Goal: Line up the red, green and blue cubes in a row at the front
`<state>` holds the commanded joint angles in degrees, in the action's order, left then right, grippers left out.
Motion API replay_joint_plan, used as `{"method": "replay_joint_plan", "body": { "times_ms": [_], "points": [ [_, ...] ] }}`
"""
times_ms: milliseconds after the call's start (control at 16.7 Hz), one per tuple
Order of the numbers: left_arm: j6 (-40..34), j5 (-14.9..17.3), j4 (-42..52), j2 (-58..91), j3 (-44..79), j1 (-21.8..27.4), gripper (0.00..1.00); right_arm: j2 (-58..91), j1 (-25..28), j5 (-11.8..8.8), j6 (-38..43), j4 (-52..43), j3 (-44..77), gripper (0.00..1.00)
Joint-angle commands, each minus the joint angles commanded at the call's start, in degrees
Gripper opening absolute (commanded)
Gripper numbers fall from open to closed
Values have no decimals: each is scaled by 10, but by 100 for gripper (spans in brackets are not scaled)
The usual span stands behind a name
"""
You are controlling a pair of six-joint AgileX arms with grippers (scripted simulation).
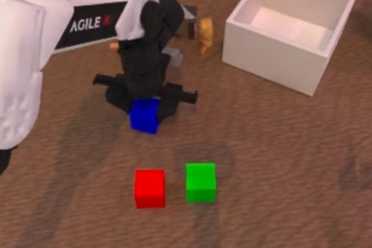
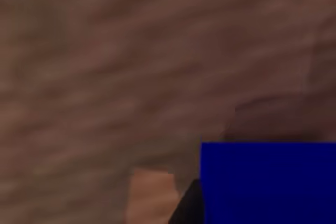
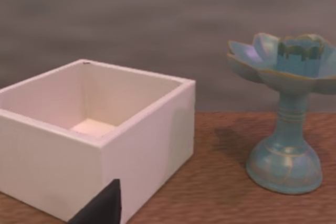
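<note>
The left gripper (image 1: pixel 146 104), left of centre in the top view, is clamped on the blue cube (image 1: pixel 145 115), presumably to carry it down to the row where red (image 1: pixel 150 187) and green (image 1: pixel 200 182) sit side by side, lower centre.

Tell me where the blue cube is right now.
In the top view the blue cube sits left of centre, under the left gripper, behind the red cube and green cube, which stand side by side at the front.
</note>
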<state>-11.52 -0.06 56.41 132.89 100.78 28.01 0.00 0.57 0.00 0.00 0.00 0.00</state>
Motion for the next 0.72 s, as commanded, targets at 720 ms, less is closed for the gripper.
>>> {"method": "replay_joint_plan", "body": {
  "times_ms": [720],
  "points": [
    [-8,-1,112,-31,78,0,0,0,0,0,0,0,0,100]
  ]
}}
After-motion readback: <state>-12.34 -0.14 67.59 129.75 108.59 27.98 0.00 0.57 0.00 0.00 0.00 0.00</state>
